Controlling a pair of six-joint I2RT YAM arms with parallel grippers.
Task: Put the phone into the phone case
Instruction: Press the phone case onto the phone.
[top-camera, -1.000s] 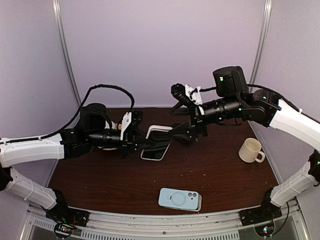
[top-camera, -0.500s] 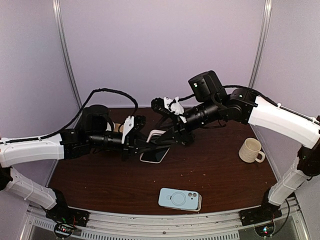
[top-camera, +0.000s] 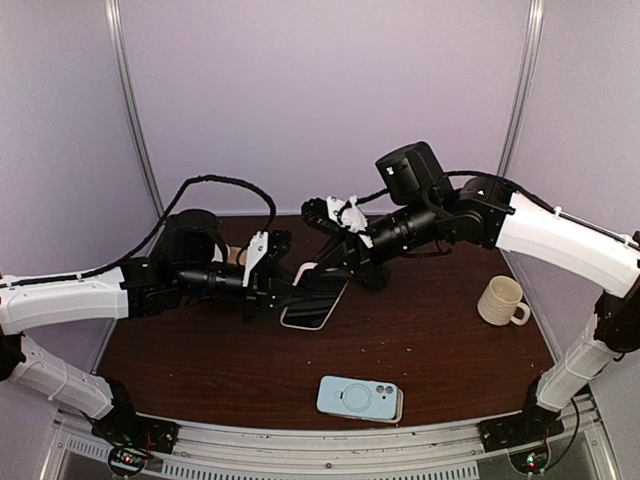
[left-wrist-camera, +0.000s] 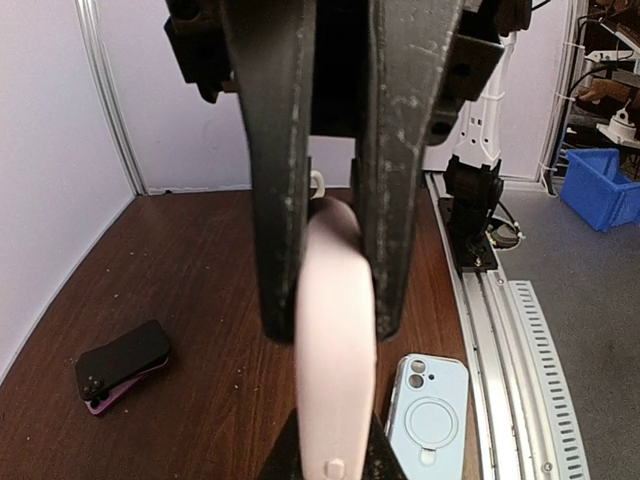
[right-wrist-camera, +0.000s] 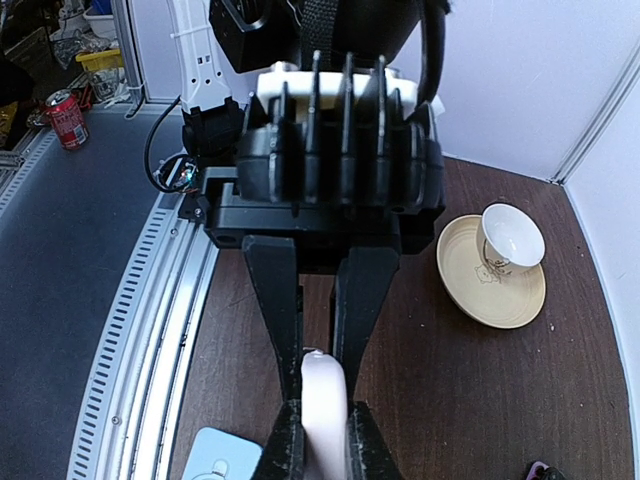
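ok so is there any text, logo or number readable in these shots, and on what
Nothing is legible in any view.
Red drink can: markings too blurred to read.
White teacup on the tan saucer: dark print too small to read.
Light blue phone case: a ring mark only, no words.

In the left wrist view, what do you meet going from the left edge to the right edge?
Black phone → pink-edged phone clamped in the left gripper → light blue phone case → blue bin.

No legible text, no numbers (all views)
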